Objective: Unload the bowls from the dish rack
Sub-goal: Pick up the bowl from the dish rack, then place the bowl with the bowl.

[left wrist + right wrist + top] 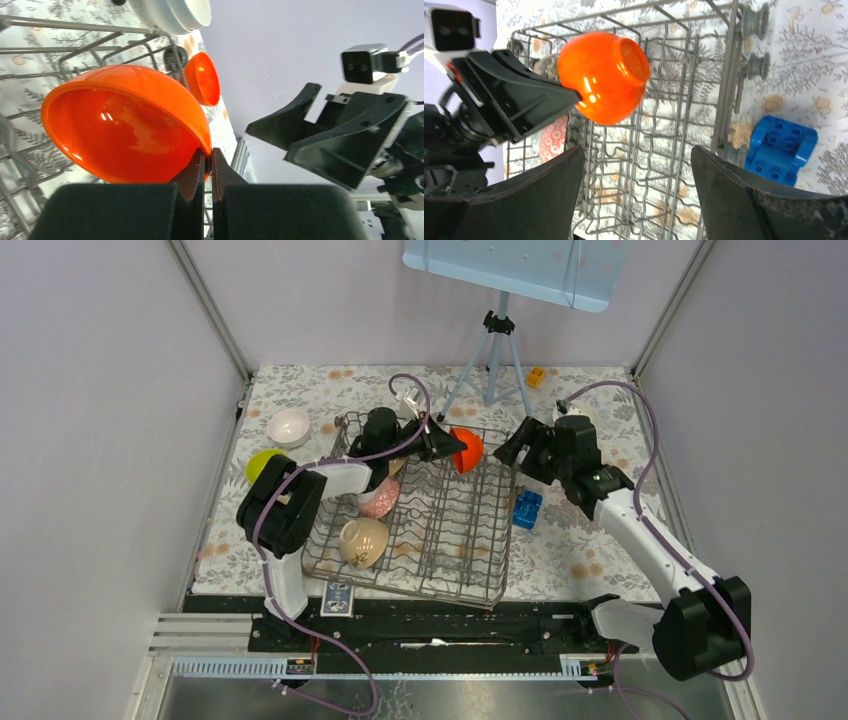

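Left tool point(207, 162): clamps orange bowl point(125, 120) by rim, clear above dish rack point(470, 540).
Right tool point(636, 150): wide, at bowl's 3 o'clock, probably for handover.

Behind the grey tripod point(493, 358), plain pale walls point(90, 440) closed in on three sides. A floral tablecloth point(590, 540) spread before it, and a light blue panel point(500, 265) hung above it.
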### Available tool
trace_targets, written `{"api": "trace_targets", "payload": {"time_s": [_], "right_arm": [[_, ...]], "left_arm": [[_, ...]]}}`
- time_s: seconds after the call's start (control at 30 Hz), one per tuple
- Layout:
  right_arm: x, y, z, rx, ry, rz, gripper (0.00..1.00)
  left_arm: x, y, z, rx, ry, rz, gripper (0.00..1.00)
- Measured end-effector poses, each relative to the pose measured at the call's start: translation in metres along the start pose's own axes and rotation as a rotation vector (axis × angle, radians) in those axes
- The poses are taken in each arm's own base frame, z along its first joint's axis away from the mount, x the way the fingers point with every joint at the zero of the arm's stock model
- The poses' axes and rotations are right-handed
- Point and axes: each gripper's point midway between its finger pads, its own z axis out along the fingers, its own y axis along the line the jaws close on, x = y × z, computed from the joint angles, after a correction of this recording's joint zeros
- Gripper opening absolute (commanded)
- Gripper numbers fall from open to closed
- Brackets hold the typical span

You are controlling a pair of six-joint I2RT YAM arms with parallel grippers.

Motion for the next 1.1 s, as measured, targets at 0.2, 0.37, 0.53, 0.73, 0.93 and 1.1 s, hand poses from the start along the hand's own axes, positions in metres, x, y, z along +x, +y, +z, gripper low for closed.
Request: {"api": "trace_targets", "payload": {"time_s": [0.2, 0.37, 0.53, 0.73, 0.93, 1.1], "right_arm": [[0.012, 0.002, -0.028, -0.049, 0.005, -0.035, 0.86], [0.01, 0.019, -0.059, -0.127, -0.007, -0.077, 0.88], [-0.006, 0.042, -0.102, -0.189, -0.058, -0.132, 0.89], [-0.04, 0.081, -0.16, -0.267, -0.162, -0.208, 0.87], [-0.039, 0.101, -0.174, -0.317, -0.105, -0.231, 0.84], [-0.029, 0.122, -0.158, -0.298, 0.027, -0.292, 0.84]], "left_arm": [[0.001, -0.032, -0.012, 0.093, 0.0, 0.017, 0.0], [0.004, -0.068, -0.029, 0.172, 0.012, 0.035, 0.0], [0.005, -0.125, -0.063, 0.22, 0.013, 0.181, 0.0], [0.012, -0.194, -0.117, 0.143, -0.059, 0.56, 0.0], [0.097, -0.238, -0.151, 0.132, 0.019, 0.93, 0.0], [0.143, -0.199, -0.163, -0.029, 0.182, 1.126, 0.0]]}}
